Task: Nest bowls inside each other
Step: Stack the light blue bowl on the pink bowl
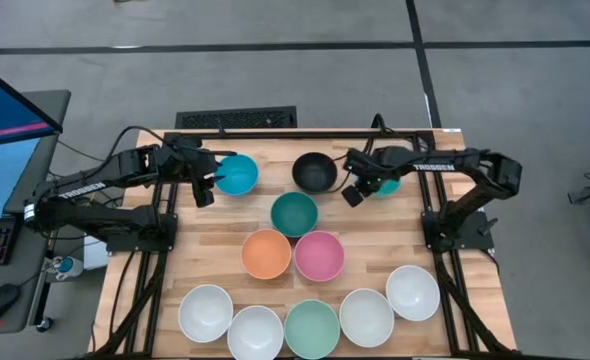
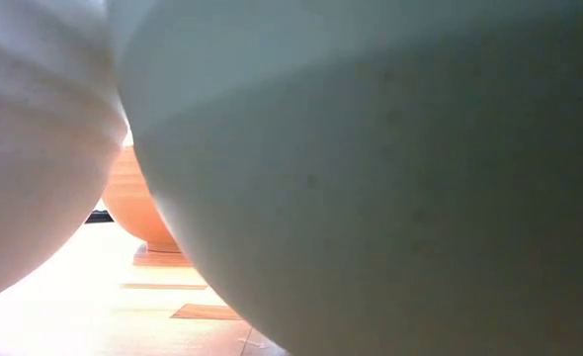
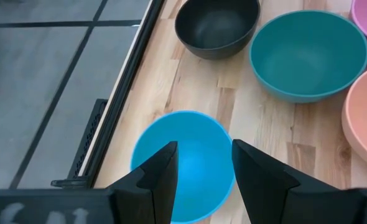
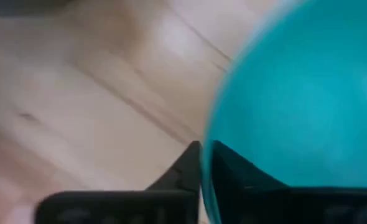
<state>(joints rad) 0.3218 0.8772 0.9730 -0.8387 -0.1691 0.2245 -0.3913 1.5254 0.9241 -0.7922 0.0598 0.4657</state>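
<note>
My right gripper [image 1: 359,190] is just right of the black bowl, shut on the turquoise bowl [image 4: 301,99], which my arm mostly hides in the high view [image 1: 387,186]. My left gripper [image 3: 202,168] hovers open over the blue bowl [image 3: 183,155] at the far left [image 1: 237,174] and touches nothing. The black bowl [image 1: 315,172], dark green bowl [image 1: 294,214], orange bowl [image 1: 266,253] and pink bowl [image 1: 319,255] stand upright on their bases mid-table. My right gripper pinches the turquoise bowl's rim [image 4: 207,163], one finger [image 4: 186,171] outside the wall and the other inside. The fingers come from above, pointing down. Whether the bowl rests on the table or is lifted does not show.
Along the near edge stands a row of bowls: white [image 1: 206,312], white [image 1: 255,333], mint green [image 1: 312,328], white [image 1: 366,316] and white [image 1: 413,292]. The mint green bowl [image 2: 371,178] fills most of the low view. Bare wood [image 1: 215,235] lies left of the orange bowl.
</note>
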